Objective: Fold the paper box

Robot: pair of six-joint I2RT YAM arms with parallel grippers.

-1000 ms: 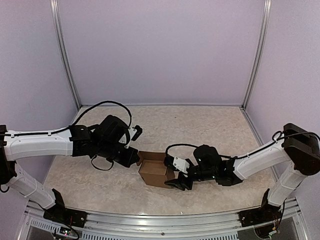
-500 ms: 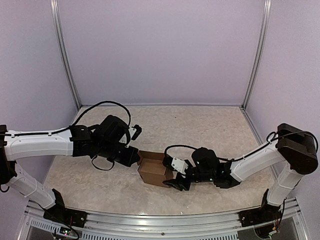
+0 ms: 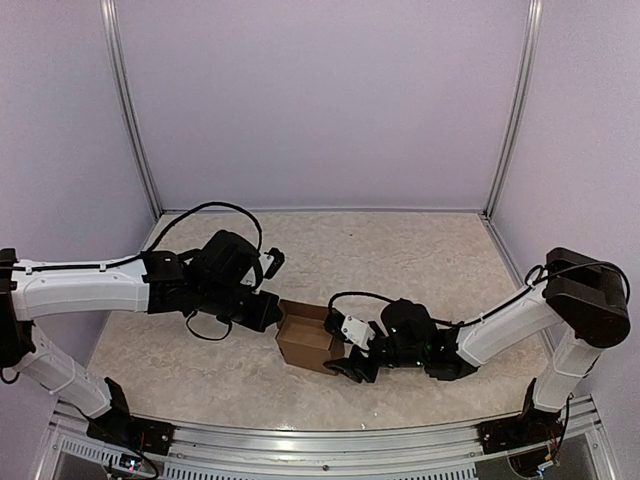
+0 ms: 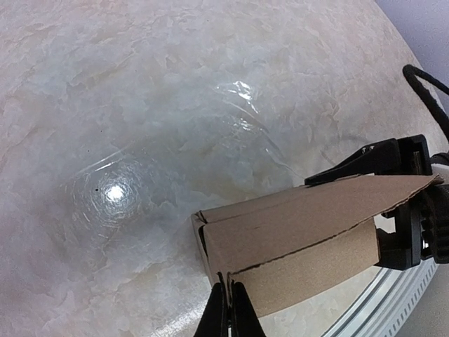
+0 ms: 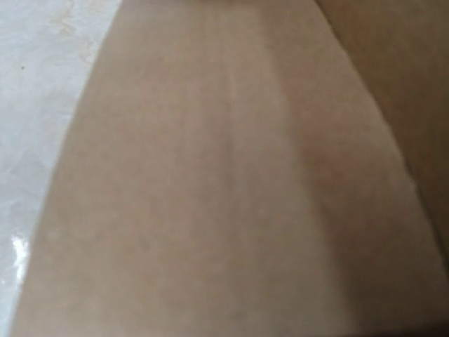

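The paper box point(image 3: 308, 340) is a small brown cardboard cube with its top open, standing on the table between both arms. My left gripper point(image 3: 273, 318) is shut on the box's left edge; the left wrist view shows the black fingertips point(image 4: 229, 300) pinched on a thin cardboard seam of the box point(image 4: 302, 225). My right gripper point(image 3: 349, 353) sits against the box's right end with its fingers point(image 4: 365, 158) spread on either side of it. Blurred cardboard point(image 5: 231, 175) fills the right wrist view and hides those fingers. Whether they press the box does not show.
The box rests on a pale marbled tabletop point(image 3: 420, 260), enclosed by lilac walls with metal posts point(image 3: 130, 120). A metal rail point(image 3: 300, 445) runs along the near edge in front of the box. A black cable point(image 3: 205, 212) loops over the left arm.
My right arm has slid a little to the left and lower, pressing closer to the box's right end. The left gripper keeps its hold and has hardly moved.
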